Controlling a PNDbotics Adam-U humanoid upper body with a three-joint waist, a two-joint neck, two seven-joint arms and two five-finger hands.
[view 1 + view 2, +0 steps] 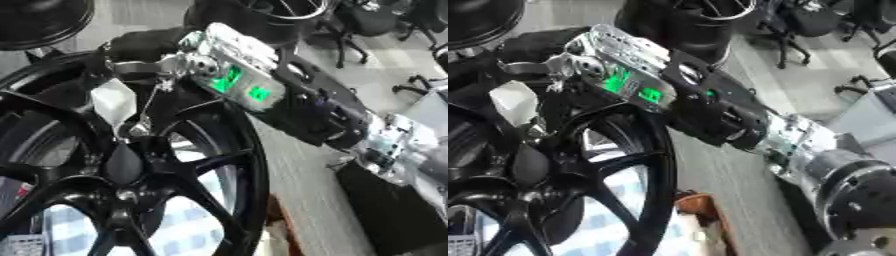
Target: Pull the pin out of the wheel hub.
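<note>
Reaching our right hand point(149, 47) over the black wheel hub point(122, 165), we are judging a straight axial pull on the pin best; finger state indiscernible.

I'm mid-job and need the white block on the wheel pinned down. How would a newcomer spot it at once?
Start at the big glossy black spoked wheel filling the lower left. Just above its dark oval centre cap, below the robot's right hand, hangs a small white cube-like block tapering to a point at the bottom. It is the only pale, chunky piece against the black spokes.
</note>
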